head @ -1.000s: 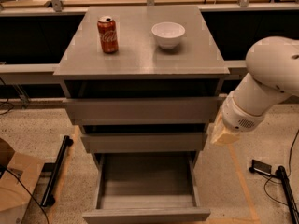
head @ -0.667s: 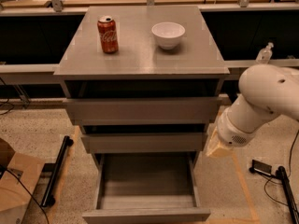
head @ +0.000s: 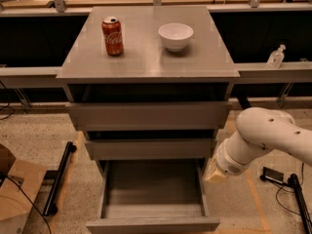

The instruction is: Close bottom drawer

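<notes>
End effector [head: 215, 171], the pale tip on the white rounded arm, is held low at the right of the grey three-drawer table [head: 146, 65], just beside the right side wall of the bottom drawer [head: 152, 224]. Its open or closed state cannot be told; nothing is seen gripped.

Bottom drawer: grey, flat handle-less front, pulled well out toward the camera, with the grey box interior exposed and empty. The task is judged not yet done.

The placement is read as an approach. With no handle, a push on the front panel is called for, and that panel lies nearer the camera than the end effector. It would have to be brought round in front first. Whether the drawer side is touched or just cleared cannot be settled.

Middle grey drawer front [head: 151, 149] and wider top grey drawer front [head: 148, 115] are stepped above and are not to be pushed.

Red cola can [head: 112, 35] and white round bowl [head: 175, 35] are set upright on the table top, apart from each other. A hard shove could be expected to rattle them.
</notes>
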Controlling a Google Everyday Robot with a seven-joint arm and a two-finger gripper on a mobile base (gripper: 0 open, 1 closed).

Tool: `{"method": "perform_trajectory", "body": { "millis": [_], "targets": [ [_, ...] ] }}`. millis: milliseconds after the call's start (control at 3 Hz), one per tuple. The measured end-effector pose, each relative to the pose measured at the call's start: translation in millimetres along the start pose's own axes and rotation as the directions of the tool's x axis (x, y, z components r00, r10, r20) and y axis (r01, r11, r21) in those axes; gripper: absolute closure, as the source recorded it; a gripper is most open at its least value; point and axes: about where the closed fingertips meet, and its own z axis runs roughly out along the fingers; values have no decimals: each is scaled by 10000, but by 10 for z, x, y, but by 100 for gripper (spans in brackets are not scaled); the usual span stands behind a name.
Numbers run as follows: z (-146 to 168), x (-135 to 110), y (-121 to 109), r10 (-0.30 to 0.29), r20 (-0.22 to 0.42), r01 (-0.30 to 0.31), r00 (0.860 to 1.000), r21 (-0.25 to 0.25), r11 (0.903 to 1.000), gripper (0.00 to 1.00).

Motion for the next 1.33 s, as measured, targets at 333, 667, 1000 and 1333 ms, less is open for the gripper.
{"method": "perform_trajectory", "body": {
  "millis": [333,667,1000,1333],
  "targets": [
    [91,13,-5,59,62,-59,10000,-92,9999,100],
    [307,47,-7,168,-267,-184,9995,-617,9979,100],
    [684,70,-68,158,-468,-217,9988,-1287,9914,100],
    [1117,172,-130,165,-763,-303,9970,-1841,9824,100]
  ]
}}
